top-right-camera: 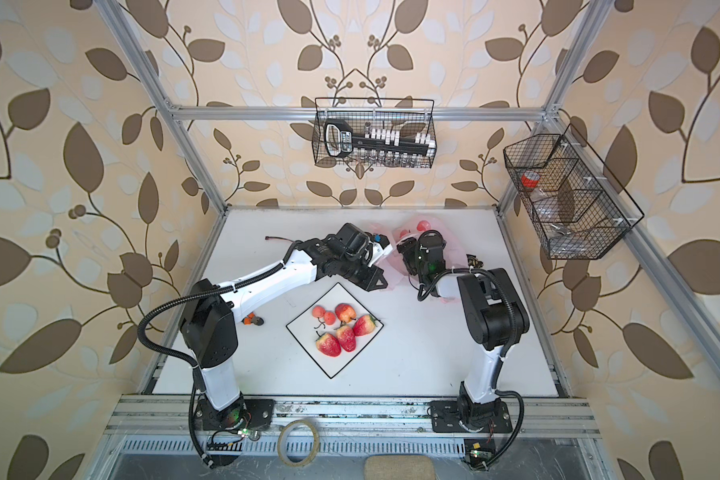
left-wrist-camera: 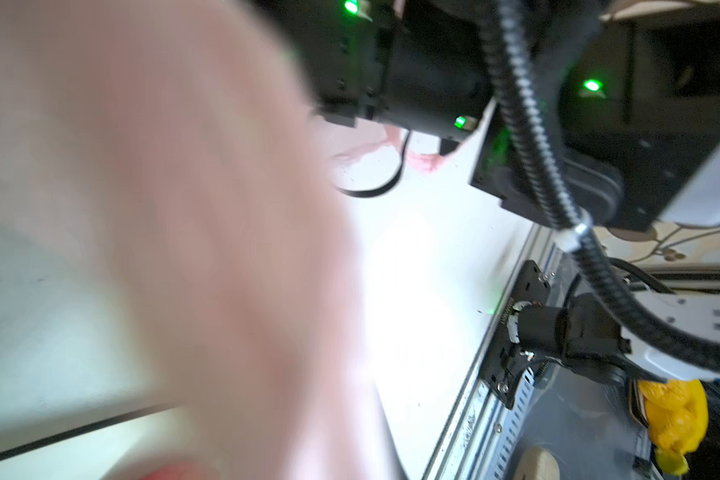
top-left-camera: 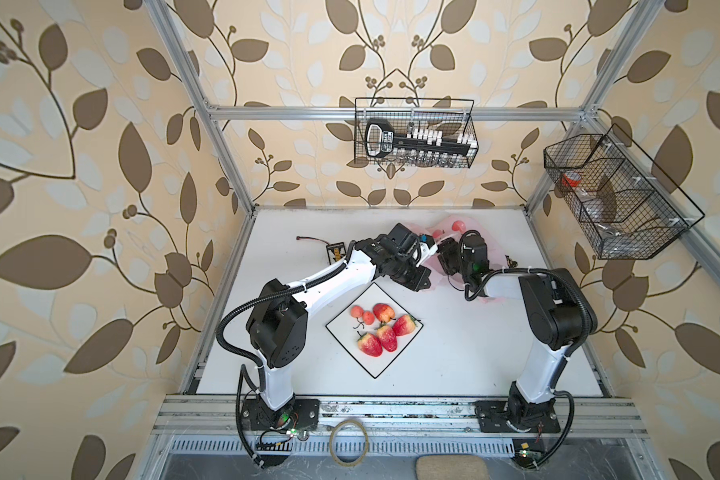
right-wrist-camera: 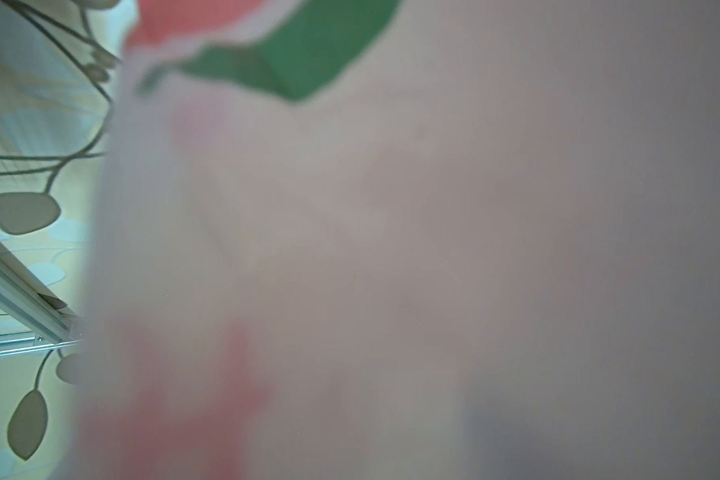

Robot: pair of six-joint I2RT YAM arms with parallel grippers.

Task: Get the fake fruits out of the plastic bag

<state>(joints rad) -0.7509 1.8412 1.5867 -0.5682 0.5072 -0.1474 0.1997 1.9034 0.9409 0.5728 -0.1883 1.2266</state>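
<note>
1. Top views both show the white table (top-left-camera: 454, 365) with the plastic bag (top-left-camera: 449, 226) crumpled at its far side, under the two wrists. The bag is limp and lies low. My judgement is that one arm must hold its mouth while the other reaches in.
2. The white square plate (top-left-camera: 376, 365) sits mid-table, nearer the arm bases and well apart from the bag. It looks like the drop-off spot, easy for either arm to reach.
3. The left gripper (top-left-camera: 429, 249) has its jaws closed tight at the bag's near edge, apparently pinching the film to anchor or lift it. In the left wrist view a blurred pink sheet fills much of the picture's left side, which fits that grip.
4. The right gripper (top-left-camera: 444, 254) points into the bag from the opposite side. Its jaws stand part open, lost among the folds, so I cannot tell whether they hold anything.
5. Six of the fake fruits (top-left-camera: 387, 337) lie clustered on the plate: four strawberry-like pieces and two small balls. Any others are probably inside the bag.
6. The bag's contents are hidden. A round red-pink shape (top-left-camera: 458, 225) shows at its far end, either a fruit or a print. The right wrist view shows only blurred film, with a green and red patch (right-wrist-camera: 300, 62) too soft to identify.
</note>
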